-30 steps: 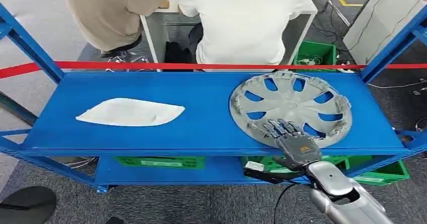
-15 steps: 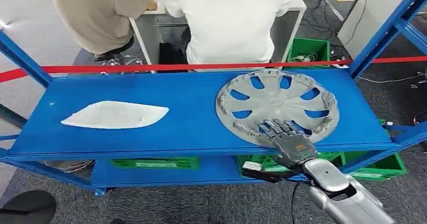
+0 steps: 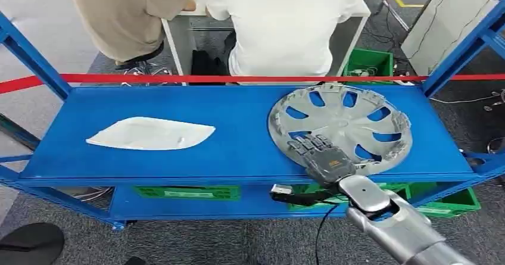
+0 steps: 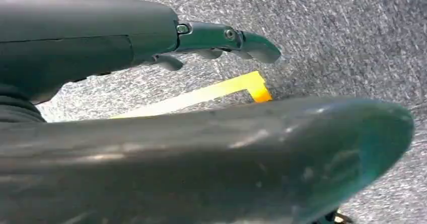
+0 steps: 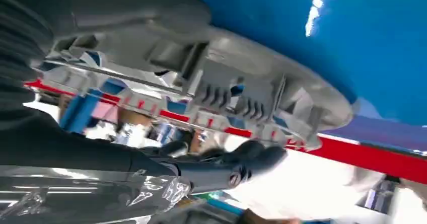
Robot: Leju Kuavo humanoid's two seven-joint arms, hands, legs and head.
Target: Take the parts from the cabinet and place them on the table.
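I see the grey hubcap [image 3: 339, 127] lying inner side up on the blue shelf [image 3: 238, 146], at the shelf's right end, directly under and ahead of my right hand [image 3: 324, 158]. That hand lies palm down on the hubcap's near rim, fingers [image 3: 309, 144] stretched forward over the spokes. In the right wrist view the hubcap [image 5: 236, 93] has its ribbed edge close by the dark fingers [image 5: 241, 163], but the hand is open and does not yet grip the rim. Well off to the hand's left on the same shelf lies a flat white part [image 3: 152, 133], untouched. Beyond the hubcap, a red tape [image 3: 178, 78] runs along the shelf's far edge, and past it two people [image 3: 286, 21] sit with their backs to me. Below the hand, green bins [image 3: 187, 192] sit on the lower level. My left hand [image 4: 226, 38] hangs over grey carpet [image 4: 342, 43] with a yellow floor marking [image 4: 221, 90], fingers extended and holding nothing.
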